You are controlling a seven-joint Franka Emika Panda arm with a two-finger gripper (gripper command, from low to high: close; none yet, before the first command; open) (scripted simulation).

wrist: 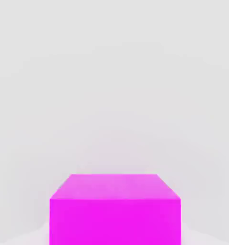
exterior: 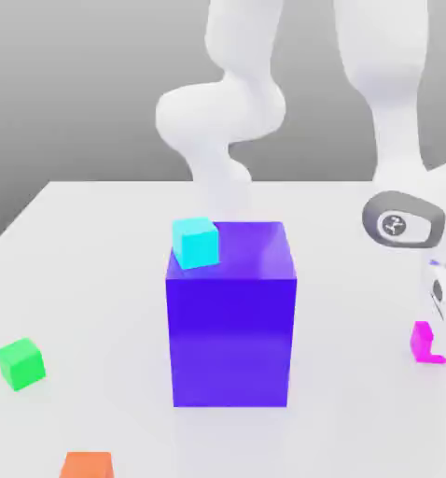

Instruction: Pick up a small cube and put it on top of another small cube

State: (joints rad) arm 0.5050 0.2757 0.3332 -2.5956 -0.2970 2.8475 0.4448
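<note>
Lifting well called for an even squeeze and a straight rise before any sideways travel, since the gripper [exterior: 436, 342] had the small magenta cube [exterior: 421, 343] pinched, low by the white tabletop [exterior: 357, 411] at the exterior view's right.

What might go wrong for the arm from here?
The cyan cube sits at a corner of the big blue-purple block, so a bump might knock it off. The gripper is closed on the magenta cube, seemingly at table level; if the grip is poor, the cube could slip during lifting.
</note>
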